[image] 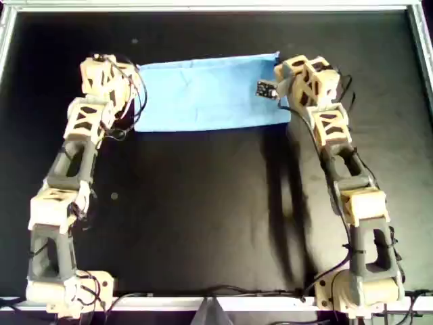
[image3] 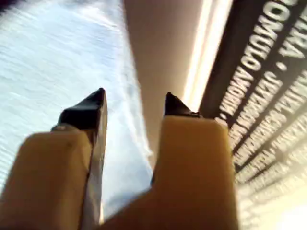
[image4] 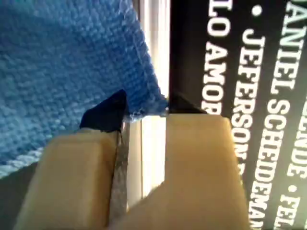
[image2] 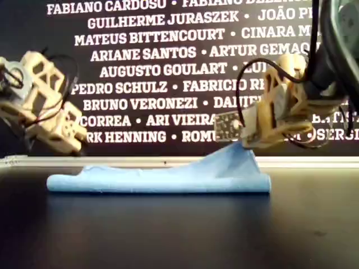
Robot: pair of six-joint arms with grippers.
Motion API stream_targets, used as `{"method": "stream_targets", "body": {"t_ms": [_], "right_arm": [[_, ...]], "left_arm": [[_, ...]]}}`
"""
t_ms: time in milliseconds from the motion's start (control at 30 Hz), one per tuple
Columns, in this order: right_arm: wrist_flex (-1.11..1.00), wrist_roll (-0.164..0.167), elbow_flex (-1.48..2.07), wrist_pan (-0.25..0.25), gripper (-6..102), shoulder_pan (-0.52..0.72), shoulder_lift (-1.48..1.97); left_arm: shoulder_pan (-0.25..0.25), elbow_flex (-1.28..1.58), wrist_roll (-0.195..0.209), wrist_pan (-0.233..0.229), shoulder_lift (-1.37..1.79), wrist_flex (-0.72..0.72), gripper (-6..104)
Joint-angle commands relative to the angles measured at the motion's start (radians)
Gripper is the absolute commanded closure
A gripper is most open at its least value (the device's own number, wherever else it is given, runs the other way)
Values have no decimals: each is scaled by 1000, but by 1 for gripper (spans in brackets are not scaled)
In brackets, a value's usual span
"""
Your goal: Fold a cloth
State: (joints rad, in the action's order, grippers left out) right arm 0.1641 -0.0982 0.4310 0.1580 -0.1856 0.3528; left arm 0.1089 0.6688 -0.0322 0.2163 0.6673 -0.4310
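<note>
The light blue cloth (image: 203, 95) lies as a wide band at the far side of the black table, also seen in the exterior view (image2: 168, 178). My second gripper (image4: 144, 103) is shut on one corner of the cloth (image4: 62, 62) and holds it raised off the table at the exterior view's right (image2: 241, 144), which is the overhead view's right end (image: 279, 81). My first gripper (image3: 134, 96) is open and empty, above the other end of the cloth (image3: 48, 57), at the overhead view's left (image: 132, 87).
The black table (image: 203, 217) is framed by a metal rim (image: 203, 8). A dark banner with white names (image2: 168, 56) stands behind the far edge. A small circuit board (image2: 227, 126) hangs on the second arm's wrist.
</note>
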Motion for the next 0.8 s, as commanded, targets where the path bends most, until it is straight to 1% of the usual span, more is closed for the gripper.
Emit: {"method": "stream_targets", "body": {"t_ms": [0, 100, 167, 233, 300, 367, 433, 500, 567, 633, 667, 733, 767], "right_arm": [[-44, 5, -83, -3, 57, 8, 40], [-44, 5, -83, -3, 56, 6, 51], [-44, -8, -81, -2, 56, 6, 66], [-44, 3, -83, 2, 56, 8, 71], [-44, 5, -84, -2, 56, 8, 72], [-44, 6, -84, 12, 56, 8, 71], [-44, 8, -83, 14, 55, 8, 67], [-44, 9, -83, 15, 52, 6, 61], [-44, 11, -83, 17, 46, 6, 66], [-43, 25, -83, 15, 40, 8, 69], [-43, 41, -83, 14, 38, 9, 72], [-43, 84, -83, 14, 35, 14, 72], [-43, 104, -83, 6, 34, 15, 72]], "left_arm": [[-37, -74, -5, -3, 41, 18, 55], [-37, -72, -5, -3, 44, 18, 55], [-37, -58, -5, -3, 58, 15, 55], [-37, -58, -5, -3, 63, 3, 55], [-37, -64, -5, -3, 80, 0, 55], [-37, -55, -5, -3, 118, 0, 55], [-37, -54, -5, -3, 144, -3, 55], [-37, -54, -5, -3, 150, -3, 55], [-37, -54, -5, -3, 152, -3, 55], [-37, -54, -5, -3, 152, -5, 55], [-37, -54, -5, -3, 152, -5, 55], [-37, -54, -5, 12, 153, -6, 55], [-37, -54, 2, 12, 160, -8, 55]]}}
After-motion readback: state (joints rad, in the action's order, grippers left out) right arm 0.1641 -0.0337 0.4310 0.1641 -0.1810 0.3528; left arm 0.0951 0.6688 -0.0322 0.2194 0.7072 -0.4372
